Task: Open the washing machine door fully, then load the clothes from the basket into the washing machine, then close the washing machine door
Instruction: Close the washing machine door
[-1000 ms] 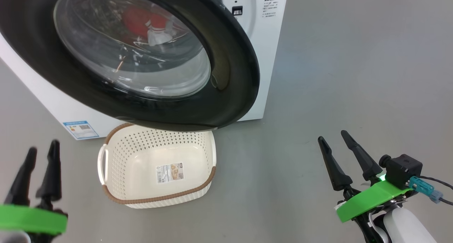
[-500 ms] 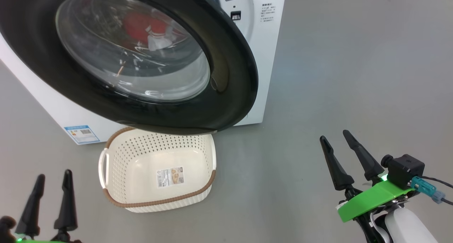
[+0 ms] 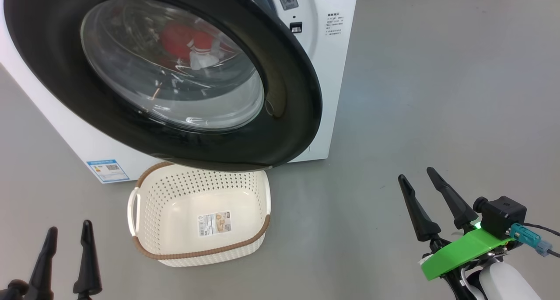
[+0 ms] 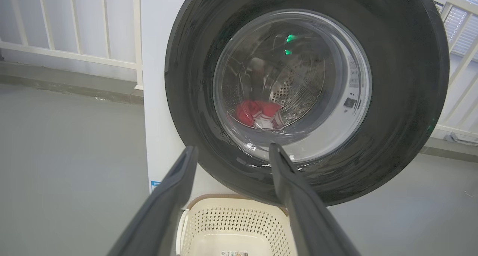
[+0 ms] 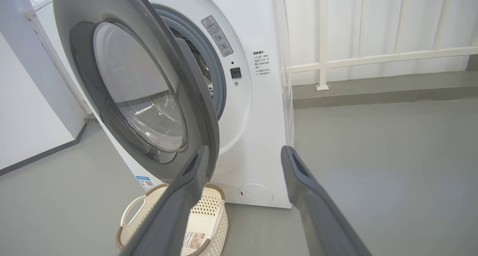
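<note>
Nearest, at 7 o'clock in the head view, the left gripper (image 3: pixel 70 226) stands with fingers spread, holding nothing; at 4 o'clock the right gripper (image 3: pixel 414 173) is likewise spread and bare. Just beyond, the basket (image 3: pixel 192 186) sits on the floor (image 3: pixel 393 116) under the lower edge of the washing machine door (image 3: pixel 288 94). The left wrist view looks straight through that door at the clothes (image 4: pixel 257 112) lying low in the drum (image 4: pixel 295 91). The right wrist view gives the door edge-on, swung partway out from the washing machine (image 5: pixel 257 136), with the grey seal (image 5: pixel 218 73) exposed and the filter cap (image 5: pixel 255 193) at 6 o'clock.
</note>
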You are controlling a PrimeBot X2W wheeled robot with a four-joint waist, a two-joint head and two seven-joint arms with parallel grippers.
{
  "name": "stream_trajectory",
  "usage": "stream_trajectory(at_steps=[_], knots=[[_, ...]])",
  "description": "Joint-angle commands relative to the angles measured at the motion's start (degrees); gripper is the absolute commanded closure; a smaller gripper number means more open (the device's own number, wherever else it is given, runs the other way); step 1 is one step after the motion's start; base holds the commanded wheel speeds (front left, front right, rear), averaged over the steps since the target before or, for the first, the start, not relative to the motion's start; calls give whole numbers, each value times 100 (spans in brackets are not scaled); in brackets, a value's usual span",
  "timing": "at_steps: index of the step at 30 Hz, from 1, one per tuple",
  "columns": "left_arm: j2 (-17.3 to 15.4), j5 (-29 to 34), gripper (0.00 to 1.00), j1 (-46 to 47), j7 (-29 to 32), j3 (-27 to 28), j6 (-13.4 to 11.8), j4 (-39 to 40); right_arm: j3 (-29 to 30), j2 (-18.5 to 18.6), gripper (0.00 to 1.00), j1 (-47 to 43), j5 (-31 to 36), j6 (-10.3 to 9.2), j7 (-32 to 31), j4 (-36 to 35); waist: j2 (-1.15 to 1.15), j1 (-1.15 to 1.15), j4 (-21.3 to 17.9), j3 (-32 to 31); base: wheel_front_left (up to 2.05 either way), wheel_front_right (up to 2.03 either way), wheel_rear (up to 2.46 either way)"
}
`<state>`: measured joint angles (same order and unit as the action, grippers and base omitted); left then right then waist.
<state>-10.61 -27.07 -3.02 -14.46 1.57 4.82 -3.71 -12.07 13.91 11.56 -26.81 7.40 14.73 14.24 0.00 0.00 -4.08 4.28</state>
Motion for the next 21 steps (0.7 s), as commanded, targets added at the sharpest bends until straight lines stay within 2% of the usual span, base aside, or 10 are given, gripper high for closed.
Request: stream_trajectory(at_steps=[1, 21], knots=[[-78, 88, 0, 100, -52, 247, 48, 159, -109, 65, 0, 7, -18, 9, 27, -140, 0, 0, 6, -5, 0, 0, 0], [147, 368, 0, 107, -53, 367, 199, 183, -133, 60, 0, 5, -23, 9, 27, -149, 0, 0, -10, 36, 0, 0, 0]])
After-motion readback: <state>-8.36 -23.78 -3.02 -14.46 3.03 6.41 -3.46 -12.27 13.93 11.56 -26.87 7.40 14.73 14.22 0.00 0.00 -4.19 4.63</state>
